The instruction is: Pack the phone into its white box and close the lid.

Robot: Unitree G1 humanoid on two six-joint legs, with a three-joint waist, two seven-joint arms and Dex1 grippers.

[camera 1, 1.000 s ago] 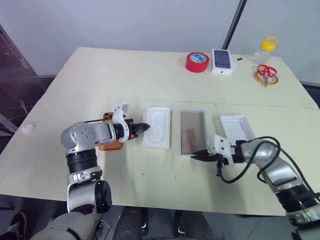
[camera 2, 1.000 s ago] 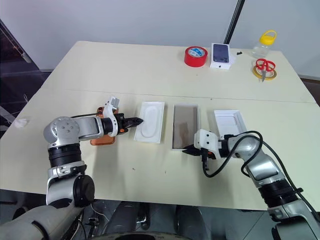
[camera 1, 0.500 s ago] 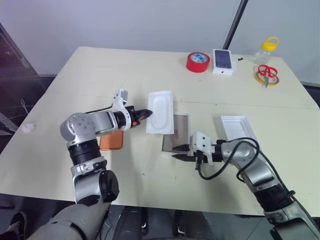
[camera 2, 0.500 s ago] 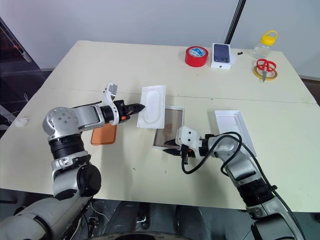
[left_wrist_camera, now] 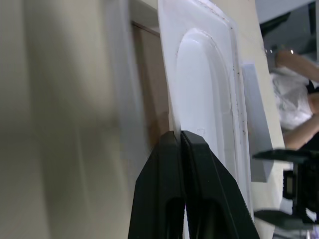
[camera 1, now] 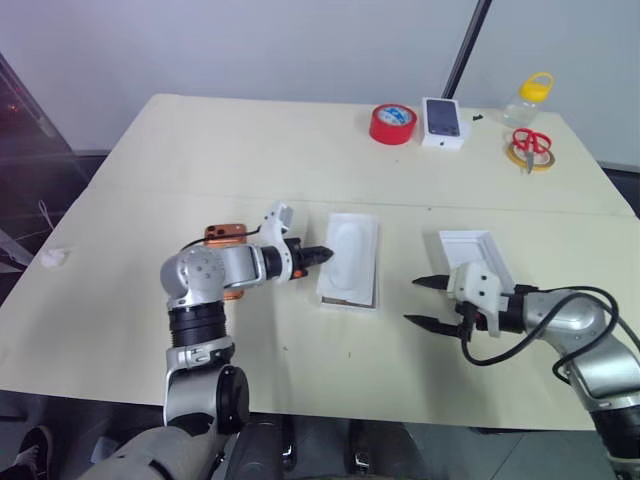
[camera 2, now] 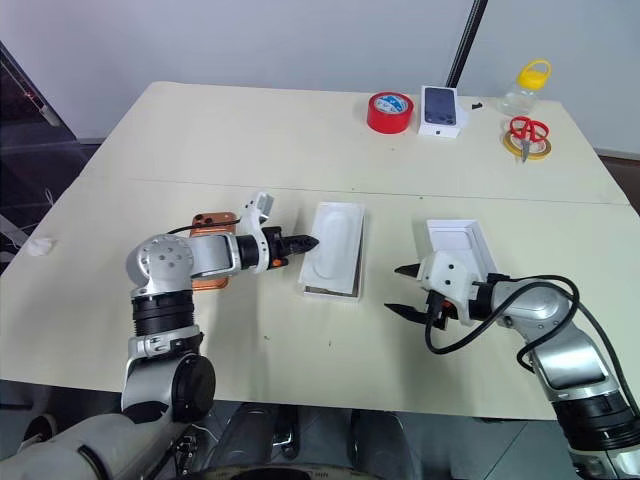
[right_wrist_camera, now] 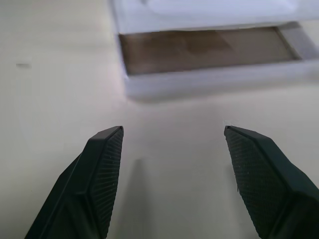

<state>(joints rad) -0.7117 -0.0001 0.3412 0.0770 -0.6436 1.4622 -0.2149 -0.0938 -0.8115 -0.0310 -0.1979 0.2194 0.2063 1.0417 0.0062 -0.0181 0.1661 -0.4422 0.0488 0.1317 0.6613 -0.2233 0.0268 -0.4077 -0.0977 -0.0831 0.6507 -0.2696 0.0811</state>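
Head views: the left gripper [camera 1: 322, 253] is pinched shut on the edge of the thin white insert [camera 1: 352, 259], which lies over the white box [camera 2: 331, 293] mid-table. The phone [camera 1: 226, 236] lies on the table behind the left arm, partly hidden. The right gripper [camera 1: 428, 301] hangs with fingers spread, holding nothing, just right of the box. The lid [camera 1: 473, 250] rests hollow side up behind it.

Left wrist view: closed fingers [left_wrist_camera: 198, 164] clamp the insert's rim; the box's brown floor [left_wrist_camera: 149, 94] shows beneath.

Right wrist view: two parted fingers [right_wrist_camera: 102, 164] over bare table, the box ahead with the insert above it.
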